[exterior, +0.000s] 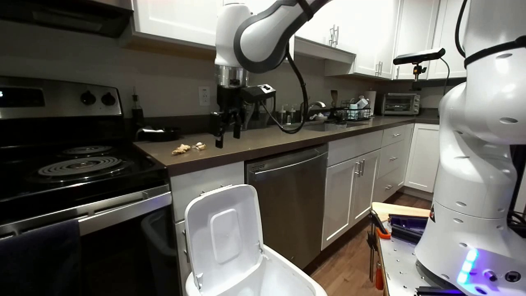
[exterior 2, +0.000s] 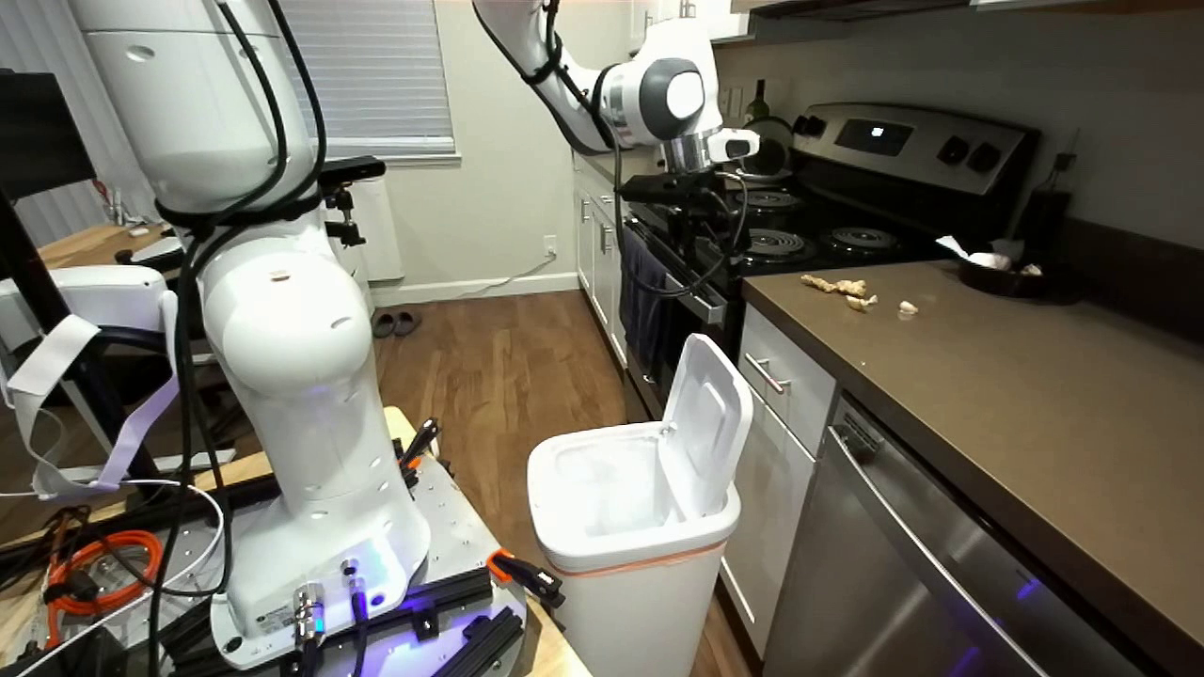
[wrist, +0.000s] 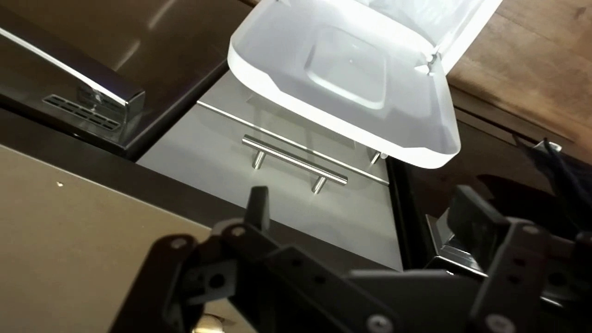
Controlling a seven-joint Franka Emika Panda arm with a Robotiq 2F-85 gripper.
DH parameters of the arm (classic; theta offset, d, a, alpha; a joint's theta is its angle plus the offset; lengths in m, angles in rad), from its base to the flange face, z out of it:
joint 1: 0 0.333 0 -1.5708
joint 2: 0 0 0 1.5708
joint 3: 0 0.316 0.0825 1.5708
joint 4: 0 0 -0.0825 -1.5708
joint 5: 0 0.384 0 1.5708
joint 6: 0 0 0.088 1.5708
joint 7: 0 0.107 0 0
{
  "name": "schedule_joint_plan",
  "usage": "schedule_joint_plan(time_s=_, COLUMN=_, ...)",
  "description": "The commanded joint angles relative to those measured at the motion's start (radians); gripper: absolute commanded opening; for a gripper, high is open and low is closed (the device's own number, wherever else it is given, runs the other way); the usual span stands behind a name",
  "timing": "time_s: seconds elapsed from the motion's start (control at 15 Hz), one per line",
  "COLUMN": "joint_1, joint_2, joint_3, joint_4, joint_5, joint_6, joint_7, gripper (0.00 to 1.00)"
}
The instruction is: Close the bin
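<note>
In an exterior view the bin (exterior 2: 640, 592) is standing beside the drawer (exterior 2: 800, 414), its lid (exterior 2: 707, 428) sticking up and leaning towards that drawer, so the closing is probably yet to come; pressing on the lid's inner face would likely be forcing it further back or tipping the bin, since nothing visible is bracing it. In an exterior view the tool (exterior: 228, 139) is hanging higher than the lid, apparently near the front edge of the worktop (exterior: 263, 142), its jaws parted and gripping nothing; dropping straight down could be knocking it on that edge, and the slack cable (exterior: 305, 92) looping beside it could be snagging on the way. In the wrist view the lid's inner face is showing, and its free rim is partly hiding a lower handle (wrist: 375, 157); whether they are touching is unclear. The push is presumably needing to come from behind the lid, and that gap is looking tight: fingers (wrist: 257, 206) spread this wide could be hooking the upper handle (wrist: 295, 160) or jamming against the drawer, so narrowing them first would be helping. If the push is landing near one corner, the lid may be twisting; if ending too soon, it may be falling back.
</note>
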Motion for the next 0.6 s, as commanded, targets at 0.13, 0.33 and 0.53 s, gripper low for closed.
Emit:
schedule_joint_plan(time_s=0.13, joint_1=0.012, joint_2=0.047, joint_3=-0.016, joint_4=-0.008, joint_5=-0.026, joint_6=0.068, joint_7=0.111, gripper=0.66)
schedule_joint_plan(time_s=0.33, joint_1=0.019, joint_2=0.100, joint_3=-0.022, joint_4=0.002, joint_5=-0.052, joint_6=0.124, joint_7=0.144, gripper=0.69)
schedule_joint_plan(time_s=0.53, joint_1=0.034, joint_2=0.171, joint_3=-0.047, joint_4=0.027, joint_5=-0.102, joint_6=0.185, joint_7=0.184, gripper=0.81)
